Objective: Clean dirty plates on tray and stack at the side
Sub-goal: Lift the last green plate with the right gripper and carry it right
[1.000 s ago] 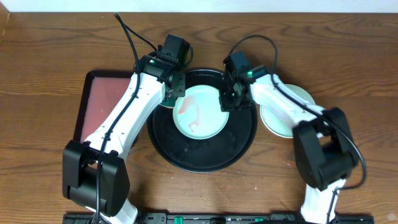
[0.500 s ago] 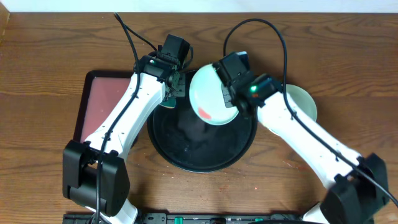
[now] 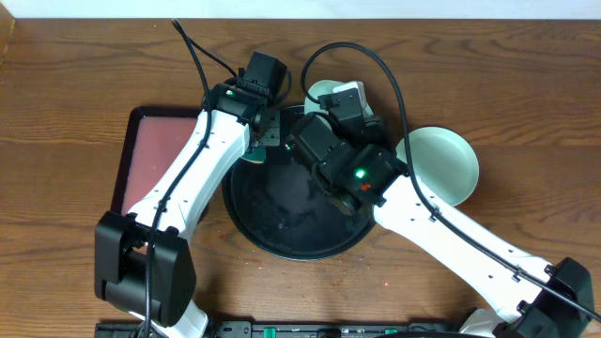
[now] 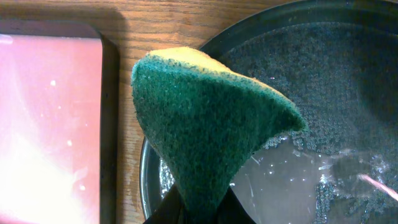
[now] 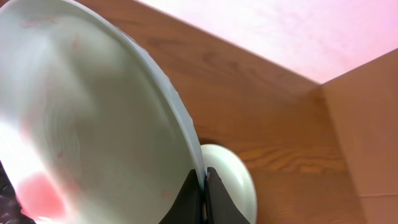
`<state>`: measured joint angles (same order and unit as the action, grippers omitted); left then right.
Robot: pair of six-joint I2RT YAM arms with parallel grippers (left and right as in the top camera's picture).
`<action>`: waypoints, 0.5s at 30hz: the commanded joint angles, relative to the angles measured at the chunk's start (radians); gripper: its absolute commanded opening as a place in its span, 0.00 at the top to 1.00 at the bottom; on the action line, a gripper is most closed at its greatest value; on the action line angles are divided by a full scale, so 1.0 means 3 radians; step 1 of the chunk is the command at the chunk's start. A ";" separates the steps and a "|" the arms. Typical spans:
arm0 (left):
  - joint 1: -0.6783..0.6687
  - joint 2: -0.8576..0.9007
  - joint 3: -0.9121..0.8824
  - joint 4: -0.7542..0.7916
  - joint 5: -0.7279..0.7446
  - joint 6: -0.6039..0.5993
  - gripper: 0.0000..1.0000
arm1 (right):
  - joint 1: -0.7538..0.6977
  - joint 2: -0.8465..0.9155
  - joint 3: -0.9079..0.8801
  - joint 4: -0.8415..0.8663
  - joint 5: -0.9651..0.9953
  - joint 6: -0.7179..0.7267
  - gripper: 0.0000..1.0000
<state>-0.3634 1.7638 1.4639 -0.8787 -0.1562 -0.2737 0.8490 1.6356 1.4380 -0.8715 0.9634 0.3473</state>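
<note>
My right gripper (image 5: 203, 186) is shut on the rim of a light mint-blue plate (image 5: 93, 124) and holds it tilted up on edge, with a red smear low on its face. In the overhead view only a sliver of that plate (image 3: 322, 90) shows behind the right wrist, over the back of the black tray (image 3: 282, 221). My left gripper (image 4: 199, 210) is shut on a green and yellow sponge (image 4: 205, 118) over the tray's wet left rim (image 4: 149, 180). It also shows in the overhead view (image 3: 266, 134). Another mint plate (image 3: 441, 164) lies on the table right of the tray.
A dark-red rectangular tray (image 3: 150, 155) lies left of the black tray; it also shows in the left wrist view (image 4: 50, 124). The right arm (image 3: 441, 235) crosses over the black tray's right half. Black cables arc over the table's back.
The right gripper lifted the smeared plate off the black tray, tilted it up on edge and carried it toward the tray's back. The left arm with the sponge stayed put.
</note>
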 commanded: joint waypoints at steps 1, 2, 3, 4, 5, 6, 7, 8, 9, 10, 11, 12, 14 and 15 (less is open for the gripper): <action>0.0001 0.0008 0.0042 -0.0005 -0.0004 -0.0045 0.92 | 0.0066 -0.0051 0.0009 -0.0001 0.0507 -0.0015 0.99; 0.0001 0.0008 0.0042 -0.0006 -0.0004 -0.0045 0.92 | 0.0072 -0.0051 0.0009 -0.0003 0.0537 -0.0015 0.99; 0.0001 0.0008 0.0042 -0.0008 -0.0004 -0.0045 0.93 | 0.0075 -0.0051 0.0009 -0.0004 0.0558 -0.0015 0.99; 0.0001 0.0008 0.0042 -0.0009 -0.0004 -0.0045 0.92 | 0.0075 -0.0051 0.0009 -0.0004 0.0576 -0.0015 0.99; 0.0001 0.0008 0.0042 -0.0010 -0.0004 -0.0045 0.92 | 0.0075 -0.0051 0.0009 -0.0004 0.0593 -0.0015 0.99; 0.0001 0.0008 0.0042 -0.0011 -0.0004 -0.0045 0.92 | 0.0075 -0.0051 0.0009 -0.0004 0.0619 -0.0014 0.99; 0.0001 0.0008 0.0042 -0.0011 -0.0004 -0.0045 0.93 | 0.0075 -0.0051 0.0009 -0.0003 0.0633 -0.0015 0.99; 0.0001 0.0008 0.0042 -0.0010 -0.0004 -0.0045 0.92 | 0.0075 -0.0051 0.0009 -0.0003 0.0640 -0.0014 0.99; 0.0001 0.0008 0.0042 -0.0010 -0.0004 -0.0045 0.92 | 0.0075 -0.0052 0.0009 -0.0003 0.0640 -0.0014 0.99; 0.0001 0.0009 0.0042 -0.0010 -0.0004 -0.0045 0.92 | 0.0075 -0.0055 0.0009 -0.0003 0.0640 -0.0014 0.99; 0.0003 0.0010 0.0042 -0.0010 -0.0004 -0.0046 0.92 | 0.0075 -0.0060 0.0009 -0.0003 0.0640 -0.0013 0.99; 0.0003 0.0014 0.0042 -0.0010 -0.0004 -0.0046 0.93 | 0.0075 -0.0069 0.0009 -0.0003 0.0640 -0.0014 0.99; 0.0003 0.0034 0.0042 -0.0010 -0.0004 -0.0078 0.92 | 0.0075 -0.0097 0.0009 -0.0001 0.0640 -0.0013 0.99; 0.0003 0.0050 0.0042 -0.0010 -0.0004 -0.0111 0.92 | 0.0075 -0.0118 0.0009 -0.0001 0.0638 -0.0013 0.99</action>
<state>-0.3634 1.7638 1.4639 -0.8791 -0.1562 -0.2779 0.8642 1.6352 1.4380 -0.8719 1.1049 0.3470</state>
